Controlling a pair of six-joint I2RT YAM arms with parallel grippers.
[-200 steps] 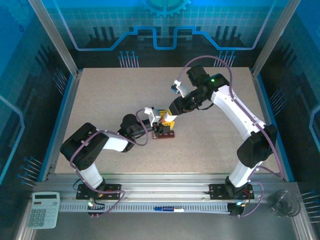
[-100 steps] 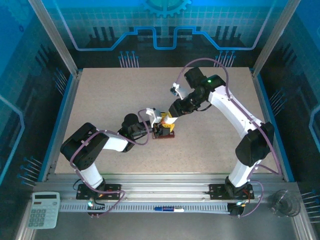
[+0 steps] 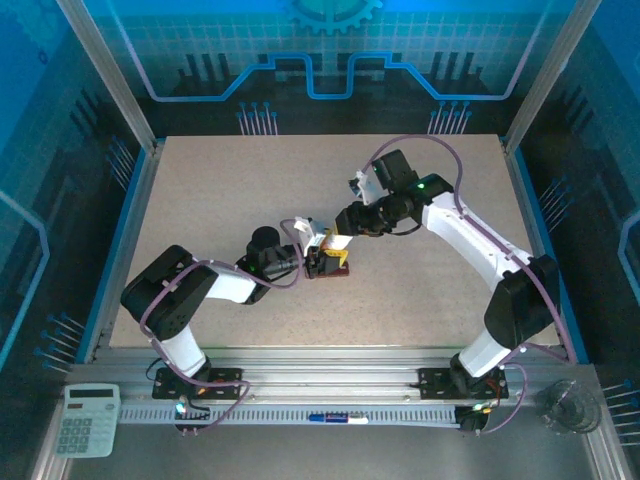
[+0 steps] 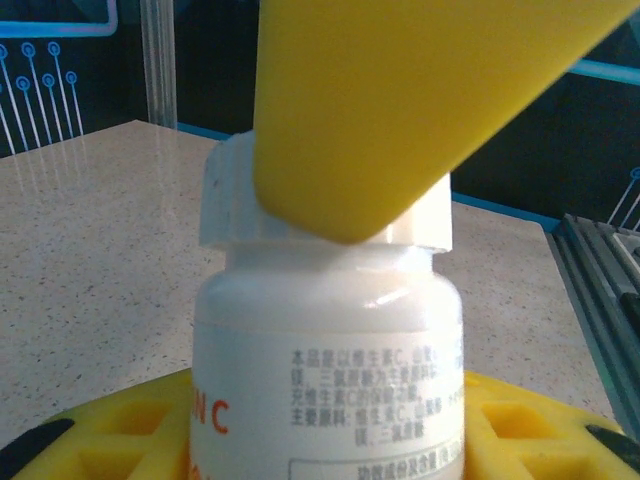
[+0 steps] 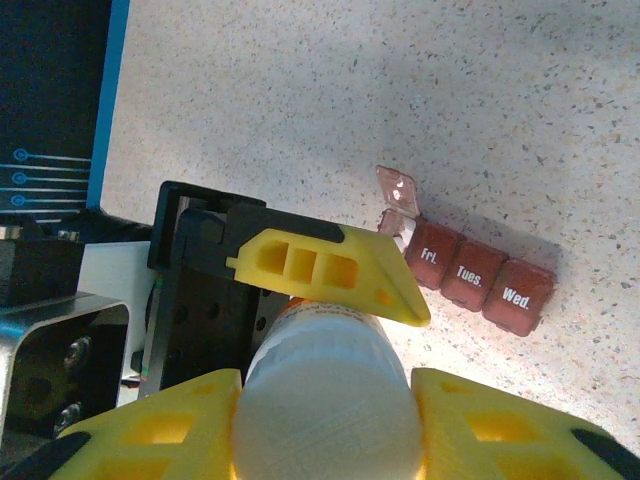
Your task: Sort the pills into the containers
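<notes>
With the left tool [image 4: 325,435] clamping the white pill bottle [image 4: 330,330] and the right tool [image 5: 325,430] gripping its cap [image 4: 225,200], a jerky twist could scatter pills beside the pill organizer [image 5: 470,275].

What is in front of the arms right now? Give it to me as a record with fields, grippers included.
left gripper: shut on the body of the white pill bottle
right gripper: shut on the bottle's white cap
white cap: on the bottle
pill organizer: reddish-brown strip lying on the table, apart from both grippers
organizer lids: Fri., Tues., Wed. shut; end lid flipped open
</notes>
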